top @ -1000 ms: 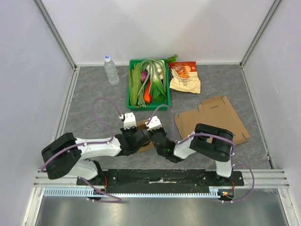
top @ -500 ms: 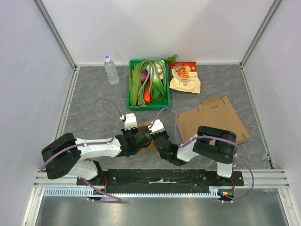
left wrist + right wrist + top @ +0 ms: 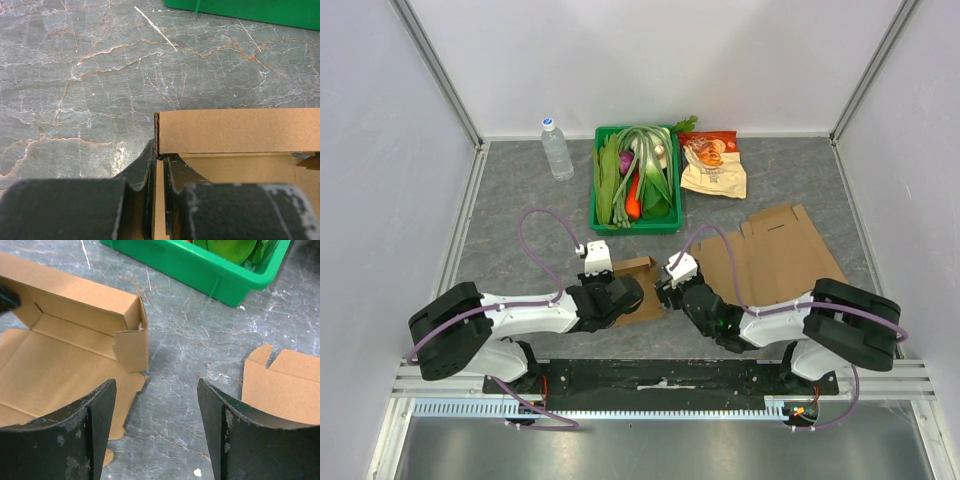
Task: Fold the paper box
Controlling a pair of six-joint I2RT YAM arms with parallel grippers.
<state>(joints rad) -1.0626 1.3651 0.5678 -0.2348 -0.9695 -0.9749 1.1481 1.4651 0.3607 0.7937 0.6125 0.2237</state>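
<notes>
The paper box (image 3: 642, 268) is brown cardboard, partly folded, lying open between my two grippers. In the left wrist view its far wall (image 3: 235, 131) stands upright, and my left gripper (image 3: 160, 157) is shut on the thin left side wall at the corner. In the right wrist view the box (image 3: 65, 355) shows a raised back wall and a small side flap (image 3: 132, 350) standing up. My right gripper (image 3: 156, 385) is open just right of that flap, over bare table, holding nothing. From above, the left gripper (image 3: 625, 297) sits at the box's left edge and the right gripper (image 3: 668, 288) beside its right edge.
A flat, unfolded cardboard blank (image 3: 770, 255) lies to the right, its edge (image 3: 285, 385) close to my right fingers. At the back stand a green crate (image 3: 601, 190) of vegetables, a water bottle (image 3: 556, 148) and a snack bag (image 3: 712, 165). Walls enclose the table.
My right gripper has opened, let go of the box and pulled back to the right, its arm swinging outward. The left gripper has kept its pinch on the box wall.
</notes>
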